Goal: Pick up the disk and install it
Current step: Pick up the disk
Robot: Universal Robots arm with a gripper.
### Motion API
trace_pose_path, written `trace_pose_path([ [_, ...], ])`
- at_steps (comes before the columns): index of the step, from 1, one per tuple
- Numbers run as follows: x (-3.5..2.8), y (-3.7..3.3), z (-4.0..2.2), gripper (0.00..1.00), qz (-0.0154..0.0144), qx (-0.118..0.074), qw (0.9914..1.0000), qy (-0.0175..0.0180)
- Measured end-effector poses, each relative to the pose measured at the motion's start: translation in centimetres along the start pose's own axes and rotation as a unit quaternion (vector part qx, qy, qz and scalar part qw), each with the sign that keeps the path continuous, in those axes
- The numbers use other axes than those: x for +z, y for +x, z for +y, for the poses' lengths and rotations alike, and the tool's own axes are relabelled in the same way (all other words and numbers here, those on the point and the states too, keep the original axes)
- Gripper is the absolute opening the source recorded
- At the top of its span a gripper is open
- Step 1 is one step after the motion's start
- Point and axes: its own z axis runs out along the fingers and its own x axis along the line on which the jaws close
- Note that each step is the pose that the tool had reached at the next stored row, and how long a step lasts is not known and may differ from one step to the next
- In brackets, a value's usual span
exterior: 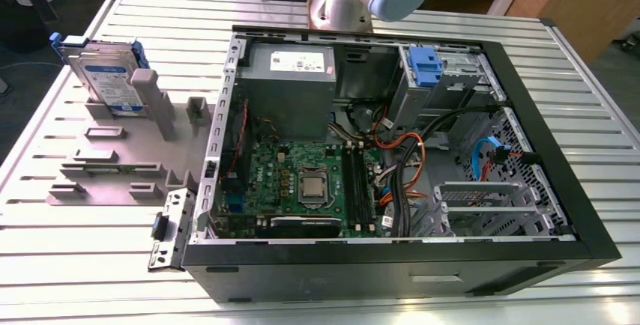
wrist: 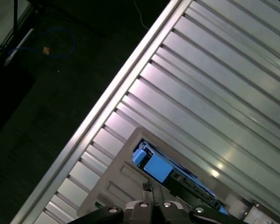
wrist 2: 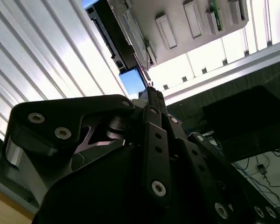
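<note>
My gripper (wrist: pixel 149 189), fingers pressed together and empty, points at the disk (exterior: pixel 105 78) standing on edge in the grey holder (exterior: pixel 100 190), so I judge a clean approach means centring squarely over its blue bracket (wrist: pixel 154 166).

Disk (exterior: pixel 104 78) partly hidden behind grey holder post (exterior: pixel 146 96).

- An open black computer case (exterior: pixel 350 272) lies on its side on the ribbed metal worktop (exterior: pixel 80 265).
- Inside the case are a green motherboard (exterior: pixel 290 175), a gray power supply (exterior: pixel 290 85), orange cables (exterior: pixel 405 141), and a small blue plastic clip (exterior: pixel 424 67) in one far corner.
- A gray fixture plate (exterior: pixel 140 149) lies just beside the case, on the exterior view's left.
</note>
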Motion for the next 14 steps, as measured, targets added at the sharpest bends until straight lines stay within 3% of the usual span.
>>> trace_pose_path([
  [7, 0.01, -0.07, -0.05, 0.11, 0.0017, -0.039, 0.99924, 0.0],
  [14, 0.02, -0.11, -0.08, 0.11, 0.0034, -0.079, 0.99689, 0.0],
])
